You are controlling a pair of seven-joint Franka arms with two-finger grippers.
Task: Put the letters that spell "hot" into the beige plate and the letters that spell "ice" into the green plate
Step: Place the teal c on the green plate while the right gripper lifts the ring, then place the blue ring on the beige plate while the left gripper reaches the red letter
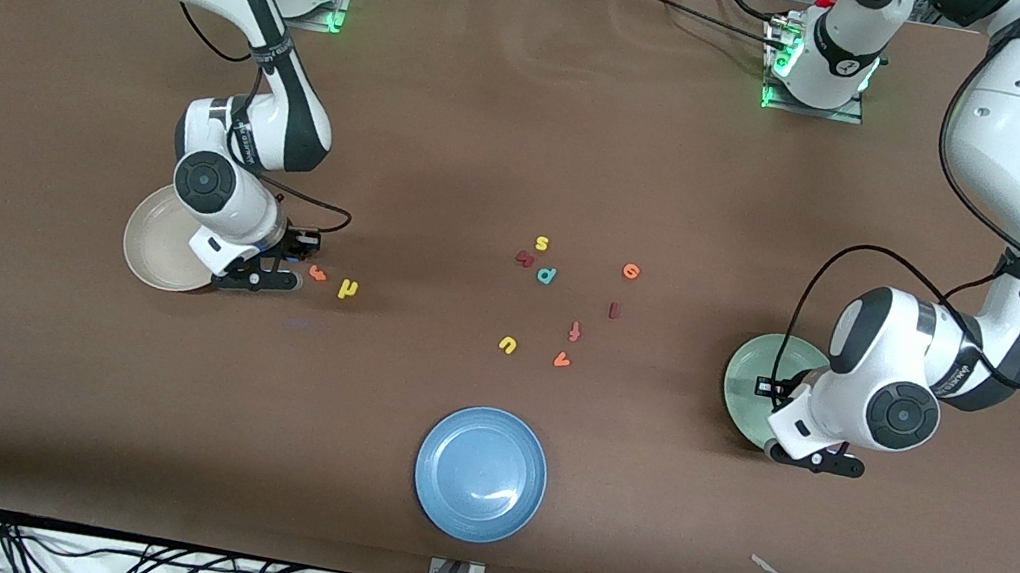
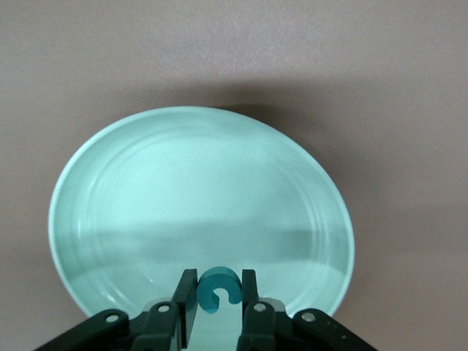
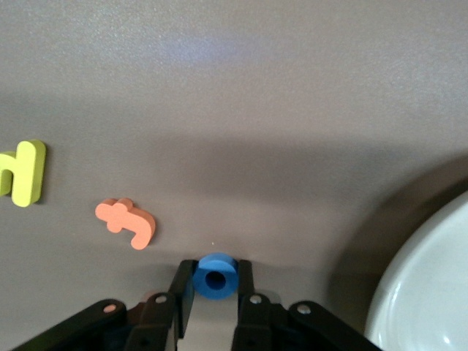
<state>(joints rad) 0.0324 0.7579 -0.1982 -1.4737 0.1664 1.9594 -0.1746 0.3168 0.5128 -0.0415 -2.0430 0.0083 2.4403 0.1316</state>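
Currently right gripper (image 3: pixel 214 292) fingers pinch blue ring-shaped foam o (image 3: pixel 216 276) beside round cream-beige plate (image 3: pixel 431 292) — thin hold, could slip short of rim. Left gripper (image 2: pixel 218 303) fingers clamp teal foam c (image 2: pixel 218 288) over pale mint-green plate (image 2: pixel 146 190) — may stick on release.

Round shallow plates, 3 tot: 1 cream-beige plate (image 1: pixel 156 254), 1 pale mint-green plate (image 1: pixel 751 383), 1 blue plate (image 1: pixel 480 474), lower centre of frame.

Tiny foam letters, 12 tot:
- yellow x3: yellow h (image 1: pixel 348 289), yellow s (image 1: pixel 542 244), yellow u (image 1: pixel 507 345)
- orange x3: orange t (image 1: pixel 317 273), orange e (image 1: pixel 631 270), orange v (image 1: pixel 562 360)
- dark red x3: dark red i (image 1: pixel 614 310), 2 dark red letters (image 1: pixel 524 258), shape unclear
- teal x2: teal p (image 1: pixel 547 275), teal c (image 2: pixel 217 291)
- blue x1: blue ring-shaped o (image 3: pixel 216 276)

Two-finger grippers, 2: left gripper (image 2: pixel 218 281), right gripper (image 3: pixel 214 272), w/ 1 letter pinched in each; other 10 on table.
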